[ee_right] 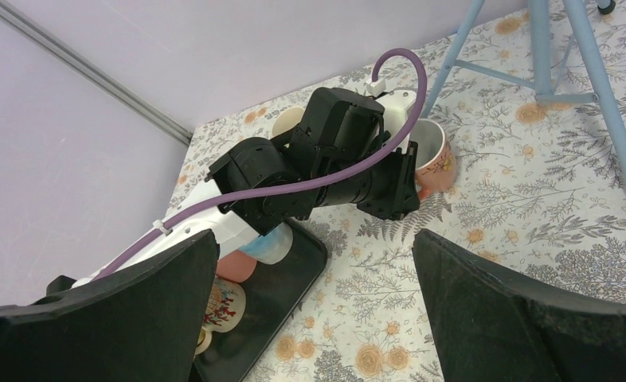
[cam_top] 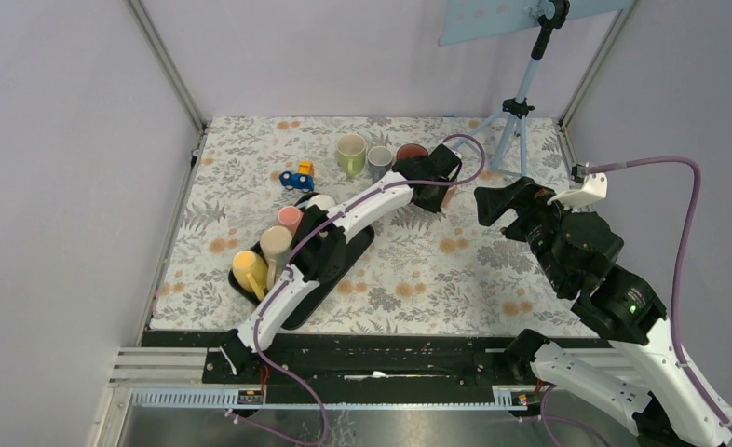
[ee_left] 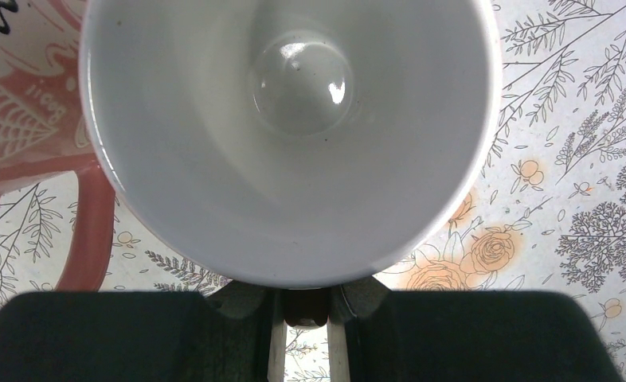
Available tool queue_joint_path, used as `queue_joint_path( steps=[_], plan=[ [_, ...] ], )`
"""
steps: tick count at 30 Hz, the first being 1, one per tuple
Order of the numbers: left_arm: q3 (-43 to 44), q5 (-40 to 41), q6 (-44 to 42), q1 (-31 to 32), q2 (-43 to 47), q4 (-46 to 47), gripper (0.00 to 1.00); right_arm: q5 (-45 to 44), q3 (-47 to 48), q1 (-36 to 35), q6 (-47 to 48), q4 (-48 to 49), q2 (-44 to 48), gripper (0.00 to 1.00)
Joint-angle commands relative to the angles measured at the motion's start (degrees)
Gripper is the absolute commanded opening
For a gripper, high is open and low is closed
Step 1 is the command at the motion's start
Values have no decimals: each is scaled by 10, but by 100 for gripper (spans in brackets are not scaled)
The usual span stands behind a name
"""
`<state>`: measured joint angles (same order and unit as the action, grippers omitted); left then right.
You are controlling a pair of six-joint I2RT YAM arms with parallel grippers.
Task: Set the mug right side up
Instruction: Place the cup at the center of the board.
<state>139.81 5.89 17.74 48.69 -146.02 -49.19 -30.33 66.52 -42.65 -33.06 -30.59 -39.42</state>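
Observation:
The mug (ee_left: pixel 294 135) fills the left wrist view: white inside, pink patterned outside, mouth facing the camera, handle (ee_left: pixel 87 231) at the bottom. It stands upright on the flowered tablecloth in the right wrist view (ee_right: pixel 435 155). My left gripper (ee_left: pixel 306 301) is shut on its handle, one finger on each side. From above the left gripper (cam_top: pixel 434 186) hides most of the mug. My right gripper (ee_right: pixel 314 239) hovers open and empty to the right of it, also seen from above (cam_top: pixel 493 205).
A black tray (cam_top: pixel 358 244) holds several mugs, among them a yellow one (cam_top: pixel 248 270) and a pink one (cam_top: pixel 290 217). Green (cam_top: pixel 350 154), grey (cam_top: pixel 379 162) and dark red (cam_top: pixel 411 152) mugs stand behind. A blue toy car (cam_top: pixel 297 177) and a tripod (cam_top: pixel 516 112) stand at the back.

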Motion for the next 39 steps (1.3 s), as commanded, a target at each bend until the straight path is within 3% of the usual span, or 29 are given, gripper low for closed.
queue_joint_path(
  steps=[1,34,39],
  plan=[
    [40,5,-6,2,13,52,7,2,9,-2,-4,7,0,100],
    [21,-6,0,-6,9,52,13,12,10,-2,-8,7,-6,100],
    [21,-7,-1,-6,10,53,19,15,11,-2,-9,7,-8,100]
  ],
)
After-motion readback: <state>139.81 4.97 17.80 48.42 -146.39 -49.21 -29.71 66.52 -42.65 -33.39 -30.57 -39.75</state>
